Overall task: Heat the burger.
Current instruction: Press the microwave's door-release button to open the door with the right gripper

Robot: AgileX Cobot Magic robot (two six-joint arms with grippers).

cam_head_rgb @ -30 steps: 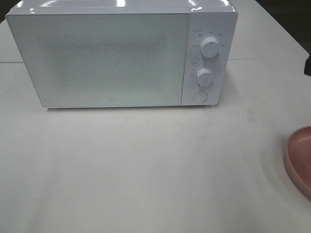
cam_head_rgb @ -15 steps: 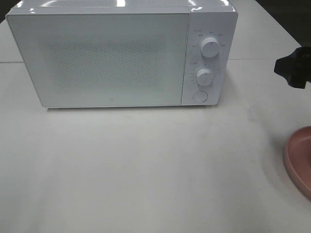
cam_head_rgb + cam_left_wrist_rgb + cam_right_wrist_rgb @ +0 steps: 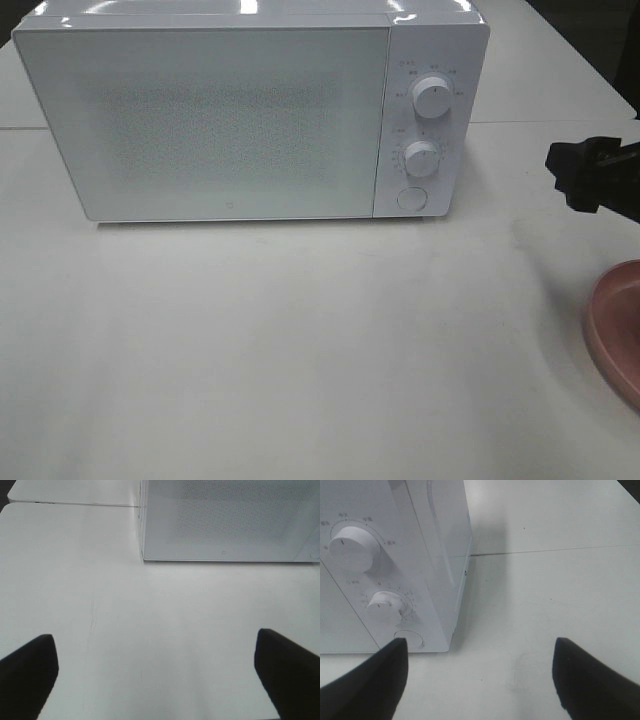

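The burger is out of view in every frame. A white microwave [image 3: 250, 115] stands at the back of the table with its door shut; it has two knobs [image 3: 432, 97] and a round button [image 3: 411, 198]. My right gripper [image 3: 572, 178] has come in from the right edge, to the right of the microwave's control panel. In the right wrist view it [image 3: 480, 680] is open and empty, with the knobs [image 3: 350, 547] ahead. My left gripper [image 3: 160, 680] is open and empty above bare table, facing the microwave's door [image 3: 225, 520].
A flat pink plate [image 3: 618, 325] sits at the right edge of the table, empty as far as it shows. The white table [image 3: 300, 340] spreads in front of the microwave. A seam runs across the table behind.
My right gripper has come into the exterior view from the right edge and moved left toward the microwave's control panel. Nothing else has moved.
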